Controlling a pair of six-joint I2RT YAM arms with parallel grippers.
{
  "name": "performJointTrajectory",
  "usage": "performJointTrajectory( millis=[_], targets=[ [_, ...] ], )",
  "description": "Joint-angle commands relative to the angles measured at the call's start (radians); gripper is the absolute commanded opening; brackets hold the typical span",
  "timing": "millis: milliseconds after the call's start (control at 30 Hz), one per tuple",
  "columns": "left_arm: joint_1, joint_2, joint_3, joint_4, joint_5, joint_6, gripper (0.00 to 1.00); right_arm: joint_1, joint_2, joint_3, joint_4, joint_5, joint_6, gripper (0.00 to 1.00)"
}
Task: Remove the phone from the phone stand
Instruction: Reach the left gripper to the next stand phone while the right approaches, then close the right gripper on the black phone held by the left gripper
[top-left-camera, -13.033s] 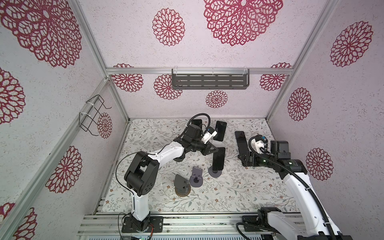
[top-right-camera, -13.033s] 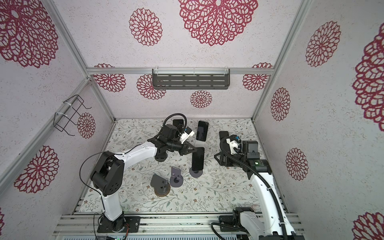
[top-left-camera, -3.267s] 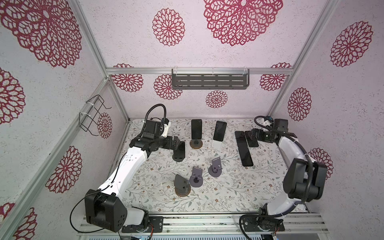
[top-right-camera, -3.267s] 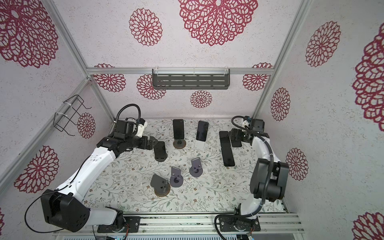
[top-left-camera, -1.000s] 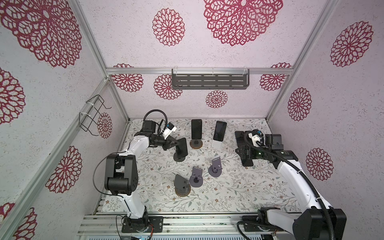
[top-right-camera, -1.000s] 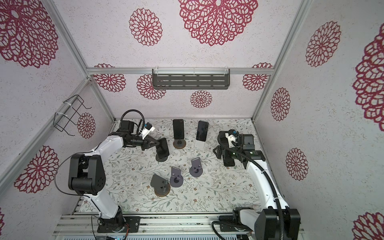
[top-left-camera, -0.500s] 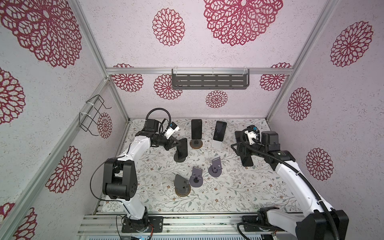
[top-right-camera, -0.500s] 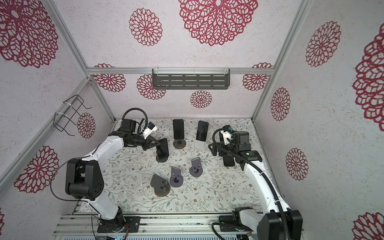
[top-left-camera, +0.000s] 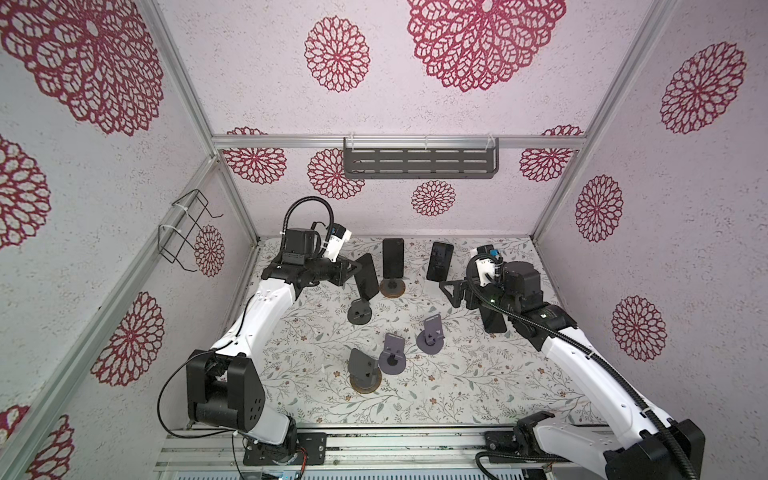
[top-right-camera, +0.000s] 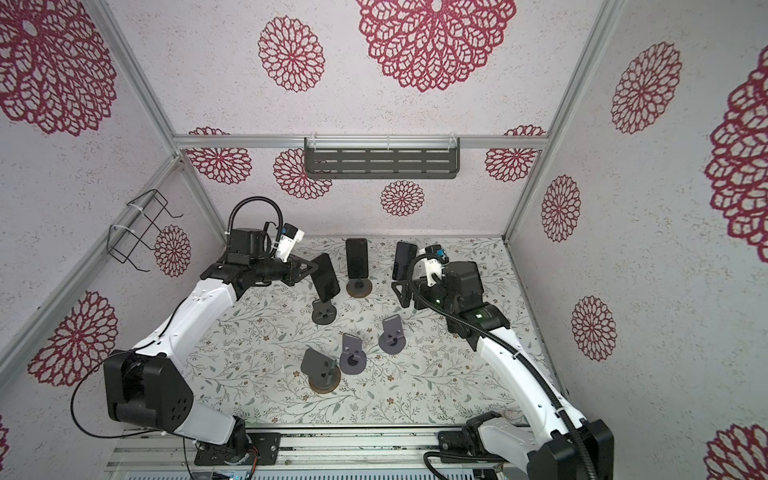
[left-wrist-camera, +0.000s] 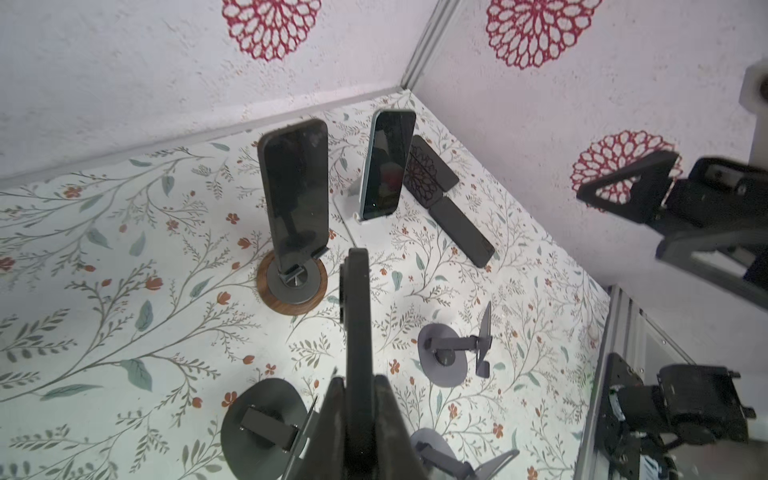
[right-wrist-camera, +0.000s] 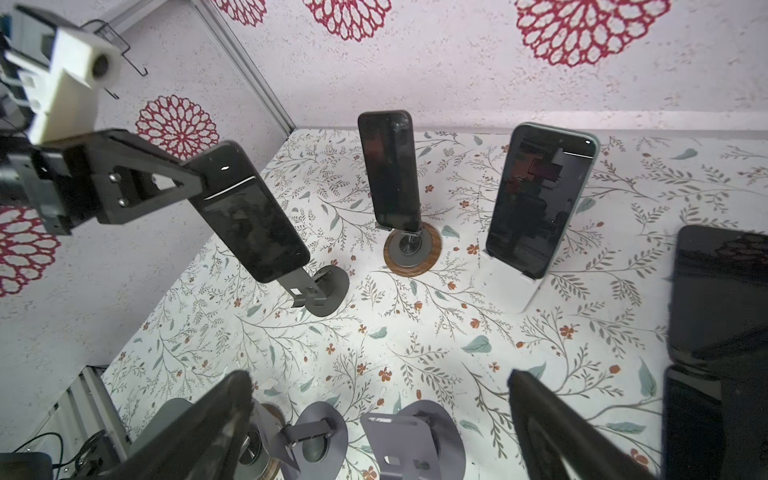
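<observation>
My left gripper (top-left-camera: 355, 269) is shut on the upper part of a black phone (top-left-camera: 366, 280), which tilts above its dark grey phone stand (top-left-camera: 359, 312) at the back left. In the right wrist view the phone (right-wrist-camera: 249, 216) has its lower end just over the stand's cradle (right-wrist-camera: 305, 289); I cannot tell whether they touch. The left wrist view has the phone (left-wrist-camera: 356, 316) edge-on between the shut fingers (left-wrist-camera: 386, 419). My right gripper (top-left-camera: 451, 293) hangs open and empty above the table at the right, its fingers (right-wrist-camera: 232, 415) wide apart.
A black phone (top-left-camera: 392, 262) stands on a wood-based stand (top-left-camera: 392, 289), and a teal-edged phone (top-left-camera: 439, 262) leans on a white stand (right-wrist-camera: 511, 286). Phones lie flat (top-left-camera: 493, 322) under the right arm. Three empty stands (top-left-camera: 392, 357) cluster at the middle front.
The left gripper has raised and tilted the phone off its upright seat on the stand. The right arm has swung left from the flat phones toward the middle, still open.
</observation>
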Motion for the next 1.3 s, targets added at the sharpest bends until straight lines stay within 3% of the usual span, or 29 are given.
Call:
performJointTrajectory(
  millis=[0, 133, 300, 433, 633, 833, 933, 1133, 1267],
  targets=[
    [-0.028, -0.065, 0.053, -0.010, -0.076, -0.176, 0.00, 0.074, -0.023, -0.003, 0.085, 0.087, 0.011, 0.99],
    [-0.037, -0.047, 0.084, -0.081, -0.074, -0.334, 0.00, 0.169, 0.004, 0.017, 0.093, 0.113, 0.002, 0.99],
    [-0.085, -0.022, 0.097, -0.134, -0.052, -0.373, 0.00, 0.269, 0.074, 0.084, 0.031, 0.145, -0.020, 0.96],
    [-0.113, 0.013, 0.100, -0.117, 0.059, -0.420, 0.00, 0.293, 0.164, 0.177, -0.124, 0.258, 0.023, 0.89],
    [-0.148, 0.061, 0.102, -0.175, 0.057, -0.395, 0.00, 0.321, 0.228, 0.217, -0.147, 0.175, 0.039, 0.83],
    [-0.148, 0.070, 0.035, -0.071, 0.140, -0.418, 0.00, 0.332, 0.293, 0.306, -0.274, 0.184, 0.021, 0.75],
    [-0.148, 0.060, 0.003, -0.047, 0.175, -0.424, 0.00, 0.335, 0.325, 0.316, -0.271, 0.153, 0.026, 0.77],
    [-0.144, 0.045, -0.004, -0.058, 0.179, -0.398, 0.00, 0.353, 0.422, 0.386, -0.288, 0.154, 0.034, 0.91],
    [-0.140, 0.034, -0.010, -0.056, 0.176, -0.395, 0.00, 0.385, 0.469, 0.420, -0.285, 0.161, 0.026, 0.91]
  ],
)
